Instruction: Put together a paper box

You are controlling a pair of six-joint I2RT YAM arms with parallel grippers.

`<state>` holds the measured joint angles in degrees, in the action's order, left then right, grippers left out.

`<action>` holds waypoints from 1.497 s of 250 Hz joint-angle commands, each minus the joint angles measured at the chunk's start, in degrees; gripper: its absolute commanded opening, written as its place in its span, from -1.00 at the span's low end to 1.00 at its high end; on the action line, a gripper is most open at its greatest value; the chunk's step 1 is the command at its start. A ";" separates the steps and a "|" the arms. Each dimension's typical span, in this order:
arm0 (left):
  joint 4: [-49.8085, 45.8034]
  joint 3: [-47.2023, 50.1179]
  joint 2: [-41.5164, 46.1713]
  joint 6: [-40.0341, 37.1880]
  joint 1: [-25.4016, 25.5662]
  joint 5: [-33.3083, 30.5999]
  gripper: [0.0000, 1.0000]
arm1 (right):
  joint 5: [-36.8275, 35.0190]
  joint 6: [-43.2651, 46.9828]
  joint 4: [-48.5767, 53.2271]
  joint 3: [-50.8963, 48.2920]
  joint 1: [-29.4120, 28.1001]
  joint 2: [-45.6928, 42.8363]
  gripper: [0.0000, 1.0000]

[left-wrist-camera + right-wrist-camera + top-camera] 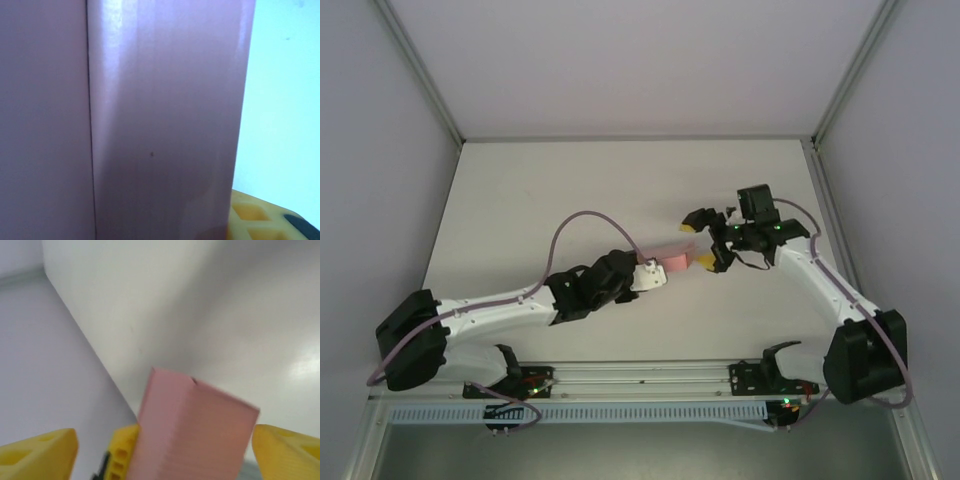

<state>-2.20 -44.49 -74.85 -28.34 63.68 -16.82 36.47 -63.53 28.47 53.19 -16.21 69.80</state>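
- Nearest to the bases, the left arm (510, 300) is stretching from the near-left corner toward the middle of the table (570, 190). This is bringing the left gripper (655, 274) into the zone that both arms can reach.
- The left gripper is clasping the near end of the paper box (674, 262). In the left wrist view the pink card wall (165, 125) is lying very close to the camera, with one yellow finger (250, 216) beside its lower corner. In the right wrist view a yellow finger (122, 452), seemingly of this same gripper, is pressing against the side of the box. I judge that this grip alone is carrying the box, because nothing else is touching it.
- The paper box is already showing as a small rectangular pink body, not a flat sheet. It is sitting over the middle of the table, between the two grippers, with its long side running from one to the other. It is lifted, not resting on the table.
- Further out, the right gripper (698, 245) is standing with its jaws wide apart. Its yellow fingers (37, 452) are flanking the far end of the box (195, 430), with a gap on each side, so they are grasping nothing.
- I judge this placing as a handing of the box to the left side. The far end is free, perhaps for pressing in a flap there, but the state of that flap is not clear.
- Farthest away, the bare table is running up to the back wall.
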 commanded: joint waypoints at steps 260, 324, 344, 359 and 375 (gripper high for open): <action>-40.34 -18.82 -16.13 -2.21 -18.05 24.00 -0.22 | 4.62 94.19 2.24 2.45 -11.56 4.71 0.68; -41.01 -19.72 -17.89 -1.99 -18.12 24.08 -0.20 | -0.12 93.14 2.31 4.79 -12.19 9.10 0.42; -41.14 -19.76 -17.78 -1.99 -18.13 24.11 -0.20 | -1.71 92.31 0.53 5.16 -12.83 10.40 0.42; -41.13 -19.76 -17.59 -1.98 -18.11 24.14 -0.19 | -2.47 92.12 -0.53 5.53 -12.93 11.50 0.42; -40.88 -19.76 -17.34 -1.98 -18.15 24.09 -0.18 | -2.13 92.17 -0.31 6.48 -13.03 12.96 0.36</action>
<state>-41.87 -63.70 -91.02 -30.17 45.89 6.07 35.70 27.51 29.04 57.23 -28.69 80.62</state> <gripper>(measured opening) 0.411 0.697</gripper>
